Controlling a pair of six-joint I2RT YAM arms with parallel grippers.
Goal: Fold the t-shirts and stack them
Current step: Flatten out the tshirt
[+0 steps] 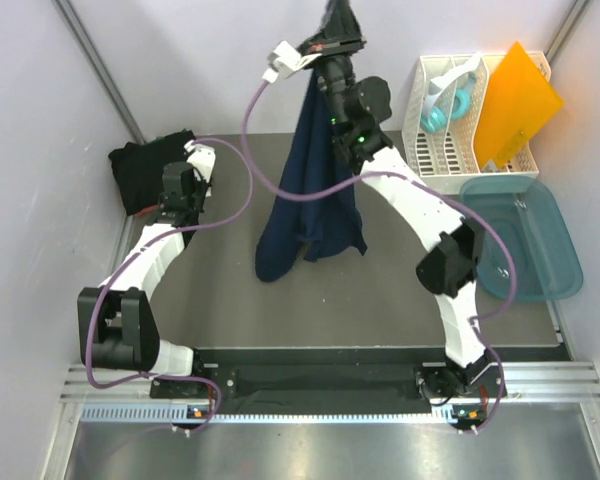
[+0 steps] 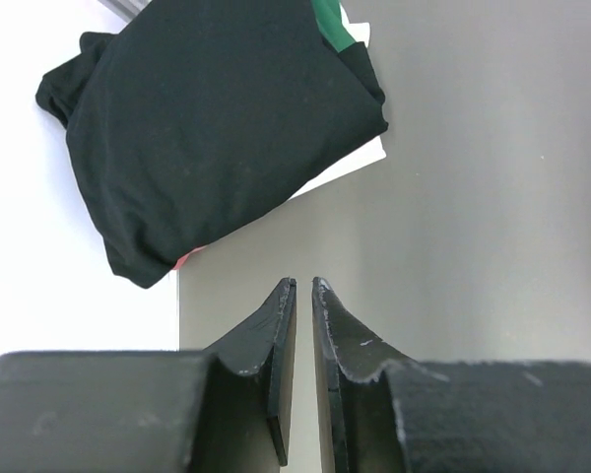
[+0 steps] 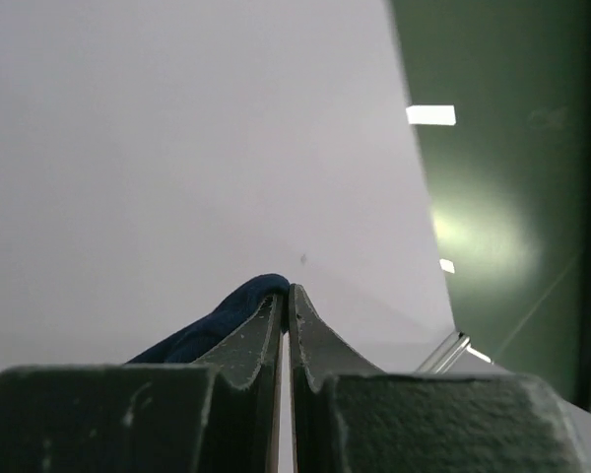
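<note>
shirt (image 1: 315, 190) hanging mid-table, folded shirts (image 1: 150, 170) far left, rack (image 1: 450, 125) behind tub (image 1: 540, 240)

no readable text, labels, brands, numbers or signs anywhere
</note>
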